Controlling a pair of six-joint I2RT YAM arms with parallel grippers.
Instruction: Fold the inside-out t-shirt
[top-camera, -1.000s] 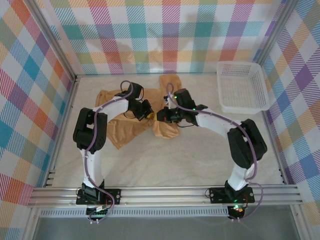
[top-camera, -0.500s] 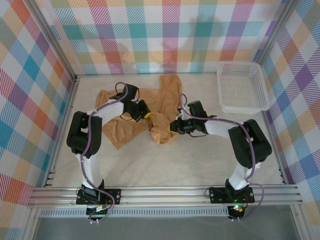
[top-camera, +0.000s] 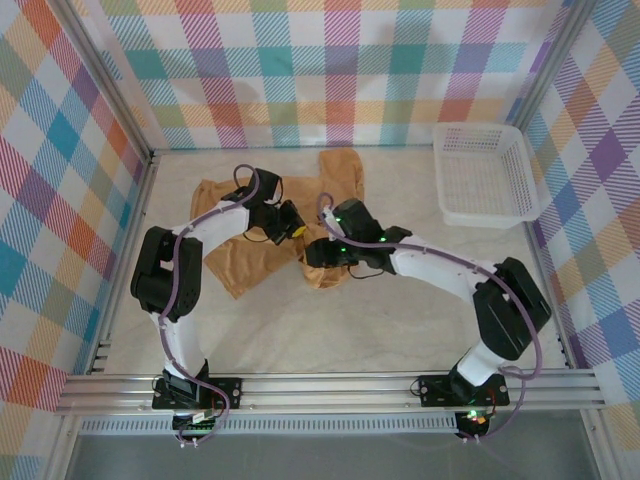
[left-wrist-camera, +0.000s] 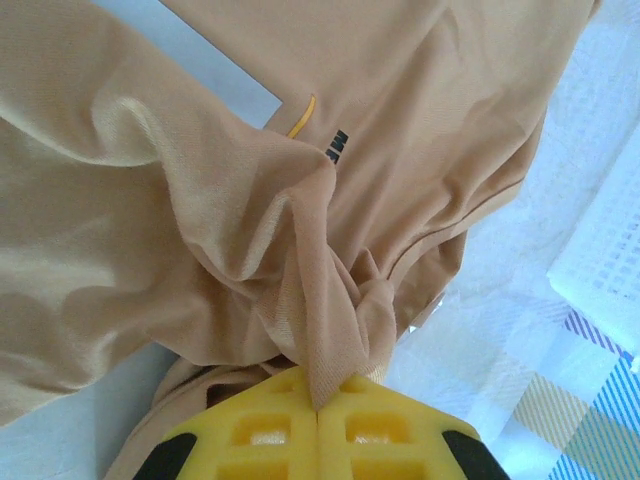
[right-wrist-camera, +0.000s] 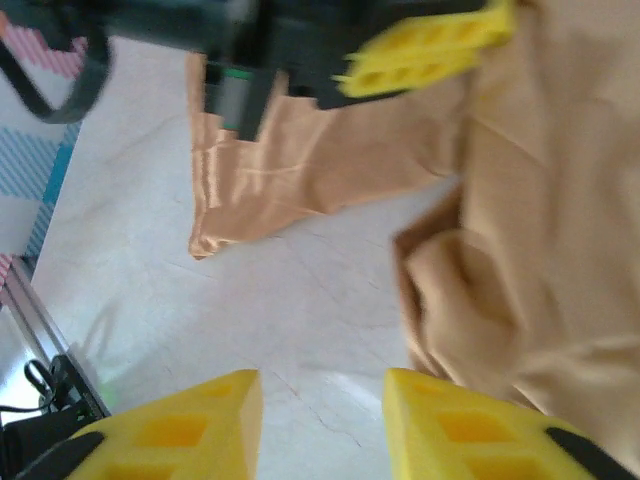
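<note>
The inside-out t-shirt (top-camera: 240, 265) lies crumpled in tan folds on the table's middle back, one part reaching to the back wall. My left gripper (top-camera: 293, 229) is shut on a bunched fold of it; in the left wrist view the yellow fingers (left-wrist-camera: 250, 430) meet with cloth (left-wrist-camera: 200, 230) pinched between them, below a small printed patch (left-wrist-camera: 335, 148). My right gripper (top-camera: 312, 256) hovers at the shirt's near edge. Its jaws (right-wrist-camera: 322, 420) stand open over bare table, with the shirt (right-wrist-camera: 540, 250) just to their right and nothing between them.
A white mesh basket (top-camera: 478, 128) stands at the back right corner, and its mesh (left-wrist-camera: 605, 270) also shows in the left wrist view. Plaid walls close in the back and sides. Metal rails (top-camera: 330, 385) run along the near edge. Bare tabletop (top-camera: 330, 330) lies in front of the shirt.
The right gripper has opened and let go of the shirt, swinging right and then back left to the shirt's near edge. The left gripper stays shut on its fold.
</note>
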